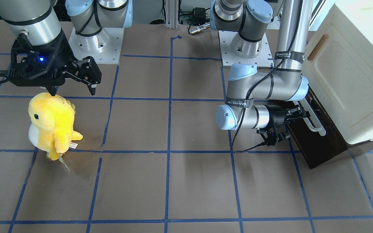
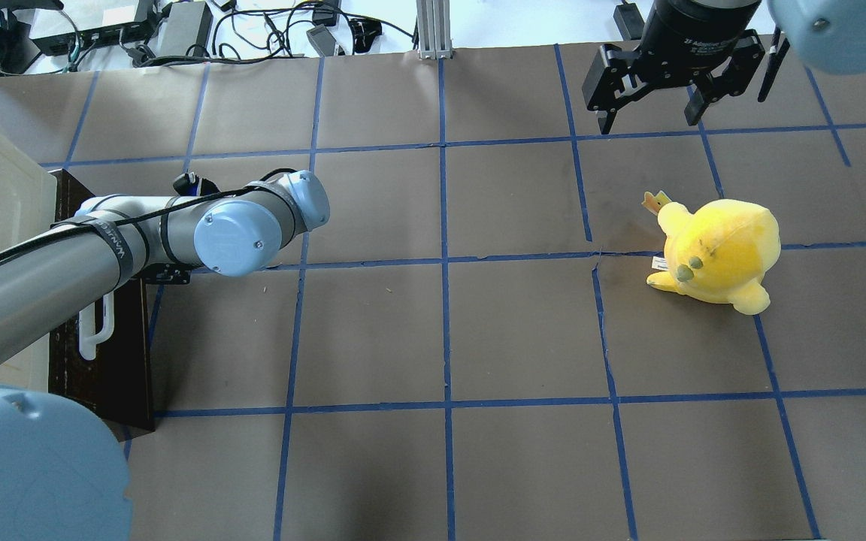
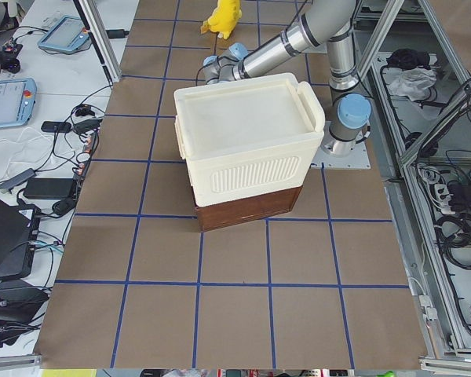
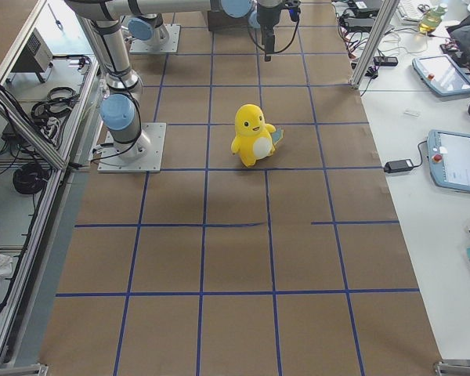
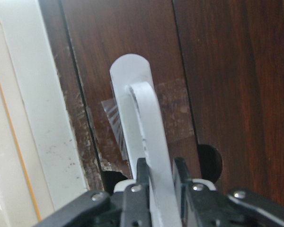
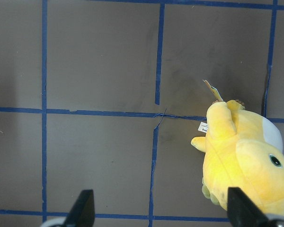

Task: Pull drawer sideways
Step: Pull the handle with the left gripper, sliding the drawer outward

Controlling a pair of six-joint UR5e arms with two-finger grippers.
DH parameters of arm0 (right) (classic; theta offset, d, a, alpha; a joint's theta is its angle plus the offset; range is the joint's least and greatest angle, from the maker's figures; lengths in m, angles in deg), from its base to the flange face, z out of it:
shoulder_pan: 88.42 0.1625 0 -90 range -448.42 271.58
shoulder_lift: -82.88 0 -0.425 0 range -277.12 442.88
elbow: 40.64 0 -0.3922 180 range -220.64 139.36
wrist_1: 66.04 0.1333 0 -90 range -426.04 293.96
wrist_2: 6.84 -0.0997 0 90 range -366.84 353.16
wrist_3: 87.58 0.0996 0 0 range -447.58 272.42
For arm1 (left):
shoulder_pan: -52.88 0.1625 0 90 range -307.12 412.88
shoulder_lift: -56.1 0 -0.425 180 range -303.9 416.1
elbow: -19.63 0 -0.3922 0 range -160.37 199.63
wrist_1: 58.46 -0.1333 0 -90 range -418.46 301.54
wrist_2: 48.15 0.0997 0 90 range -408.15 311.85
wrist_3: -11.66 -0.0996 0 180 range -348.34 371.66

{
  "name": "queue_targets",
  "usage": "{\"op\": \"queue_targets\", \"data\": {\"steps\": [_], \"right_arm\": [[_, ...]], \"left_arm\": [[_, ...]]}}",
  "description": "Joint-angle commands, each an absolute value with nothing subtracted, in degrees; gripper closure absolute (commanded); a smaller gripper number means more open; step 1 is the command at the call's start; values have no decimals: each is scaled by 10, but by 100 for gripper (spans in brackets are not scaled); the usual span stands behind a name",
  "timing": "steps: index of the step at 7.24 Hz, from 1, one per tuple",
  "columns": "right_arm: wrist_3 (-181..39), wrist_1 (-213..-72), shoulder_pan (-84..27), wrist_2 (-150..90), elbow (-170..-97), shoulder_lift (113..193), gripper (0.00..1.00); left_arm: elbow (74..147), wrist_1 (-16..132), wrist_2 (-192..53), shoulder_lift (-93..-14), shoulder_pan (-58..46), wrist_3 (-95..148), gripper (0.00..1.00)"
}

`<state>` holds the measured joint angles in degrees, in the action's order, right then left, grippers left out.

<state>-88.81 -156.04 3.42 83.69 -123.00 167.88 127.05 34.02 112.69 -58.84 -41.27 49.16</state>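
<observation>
Left hand point(image 5: 158, 176) first: its two fingers point(image 5: 138, 177) are pinched narrow around the white handle point(image 5: 141, 118) of the drawer point(image 1: 317, 147), one on each side of the bar, close to the end where it bends into the wood. That grip makes sense, since a bar caught between both fingers cannot slip free when the arm drags on it. The drawer sits at the foot of the cream cabinet point(image 1: 351, 81), at the robot's left end of the surface point(image 1: 189, 181), with its dark front facing the middle. So the forearm lies low and level, pointing at that front, and the pull would run sideways across the robot's body (toward its right, I'd judge). From here the drawer looks shut or barely out; I can't tell which. Right hand point(image 1: 73, 90) hangs spread wide and empty above the surface, just beside the yellow toy point(image 1: 50, 119), well apart from the job.
</observation>
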Motion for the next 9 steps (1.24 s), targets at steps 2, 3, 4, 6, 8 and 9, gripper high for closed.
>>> {"op": "queue_targets", "data": {"steps": [2,3,4,6,8,9], "right_arm": [[-889,-1560,34,837,-1230,1679,0],[-888,-1560,34,837,-1230,1679,0],[-888,-1560,34,837,-1230,1679,0],[-889,-1560,34,837,-1230,1679,0],[-888,-1560,34,837,-1230,1679,0],[-889,-1560,34,837,-1230,1679,0]], "left_arm": [[1269,340,1126,-590,-415,488,77],[1268,339,1127,-590,-416,488,77],[1268,339,1126,-590,-418,488,77],[1262,337,1123,-591,-427,488,77],[1253,338,1118,-593,-436,485,77],[1252,336,1107,-596,-439,481,77]]}}
